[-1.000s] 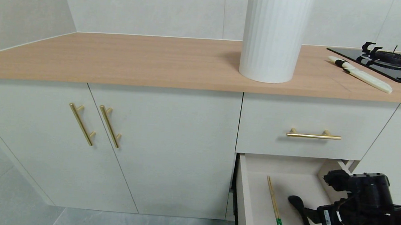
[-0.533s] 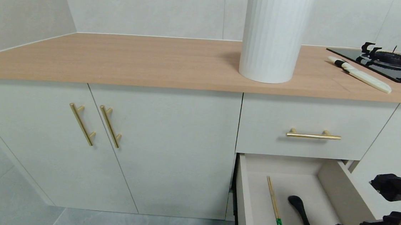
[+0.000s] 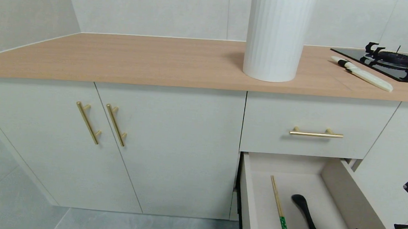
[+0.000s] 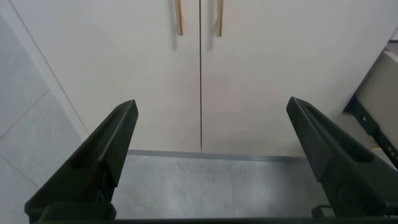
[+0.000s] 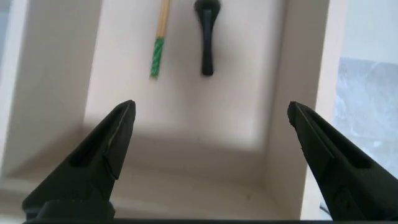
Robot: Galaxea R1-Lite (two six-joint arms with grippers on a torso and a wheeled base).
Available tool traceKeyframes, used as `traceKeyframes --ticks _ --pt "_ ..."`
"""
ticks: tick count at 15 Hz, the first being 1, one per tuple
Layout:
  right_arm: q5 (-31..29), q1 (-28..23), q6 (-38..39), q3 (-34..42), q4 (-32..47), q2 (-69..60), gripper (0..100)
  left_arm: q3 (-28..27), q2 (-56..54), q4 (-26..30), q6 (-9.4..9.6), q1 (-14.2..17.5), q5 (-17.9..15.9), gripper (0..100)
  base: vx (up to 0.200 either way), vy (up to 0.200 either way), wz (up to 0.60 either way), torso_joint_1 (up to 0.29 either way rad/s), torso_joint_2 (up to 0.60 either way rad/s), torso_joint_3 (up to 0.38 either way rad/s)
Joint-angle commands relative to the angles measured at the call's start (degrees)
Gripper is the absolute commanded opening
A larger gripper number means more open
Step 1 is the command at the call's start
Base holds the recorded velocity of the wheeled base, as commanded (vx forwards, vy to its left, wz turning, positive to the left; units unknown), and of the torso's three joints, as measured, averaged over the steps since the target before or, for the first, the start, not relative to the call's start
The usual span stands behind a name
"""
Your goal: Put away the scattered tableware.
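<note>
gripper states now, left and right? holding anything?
Left gripper: open, empty.
Right gripper: open, empty, facing the open drawer.

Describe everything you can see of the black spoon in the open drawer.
The black spoon is matte black all over, perhaps plastic, with an oval bowl and a long, gently curved handle. It lies flat on the floor of the open drawer, bowl toward the back, beside the chopsticks but apart from them. Nothing holds it.

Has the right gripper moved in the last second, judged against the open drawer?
Yes. The right gripper was over the drawer, near the spoon; now it sits farther right and higher, over the drawer's front part.
</note>
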Motion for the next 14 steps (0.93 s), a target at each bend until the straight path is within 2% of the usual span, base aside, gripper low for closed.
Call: traceKeyframes --ticks 1,5,7,14 --pt "0.1 0.0 -0.1 0.1 -0.1 -0.8 100 0.0 0.0 0.0 -0.02 0.0 0.0 100 -0.2 0.0 0.0 0.002 0.01 0.002" --pt "0.3 2.9 -0.1 0.1 1.7 -3.2 100 0.0 0.0 0.0 -0.02 0.0 0.0 100 -0.2 0.0 0.0 0.002 0.0 0.0" --pt "0.3 5.1 -0.1 0.4 3.8 -2.9 100 0.0 0.0 0.0 -0.02 0.0 0.0 100 0.0 0.0 0.0 0.0 0.0 0.0" --pt "1.3 5.2 2.3 0.6 6.3 7.8 100 0.0 0.0 0.0 -0.02 0.0 0.0 100 0.0 0.0 0.0 0.0 0.0 0.0"
